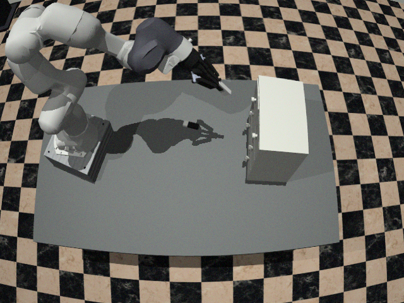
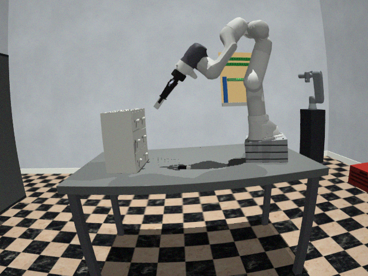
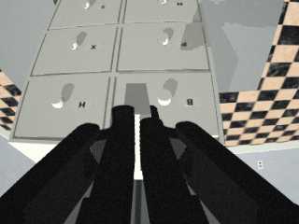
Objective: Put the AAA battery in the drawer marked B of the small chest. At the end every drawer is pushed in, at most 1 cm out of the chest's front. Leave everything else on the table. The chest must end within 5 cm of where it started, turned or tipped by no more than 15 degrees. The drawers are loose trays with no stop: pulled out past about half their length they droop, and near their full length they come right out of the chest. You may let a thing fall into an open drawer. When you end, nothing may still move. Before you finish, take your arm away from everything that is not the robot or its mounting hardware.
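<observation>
End effector shut, empty, some drawer marks readable

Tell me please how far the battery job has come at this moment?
Nothing looks done yet. The AAA battery lies on the table, and all drawers of the chest look pushed in. The gripper is shut and empty, raised in the air before the chest front. Left: open drawer B, put the battery in, close it, retreat.

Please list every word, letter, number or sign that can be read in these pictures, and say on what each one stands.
A few letters can be read.
Chest drawer fronts: a small dark mark beside each knob, H and B on the lowest drawers, X and P above them, the rest too blurred to read.
Orange board behind the arm: green and blue stripes only, no legible text.
</observation>
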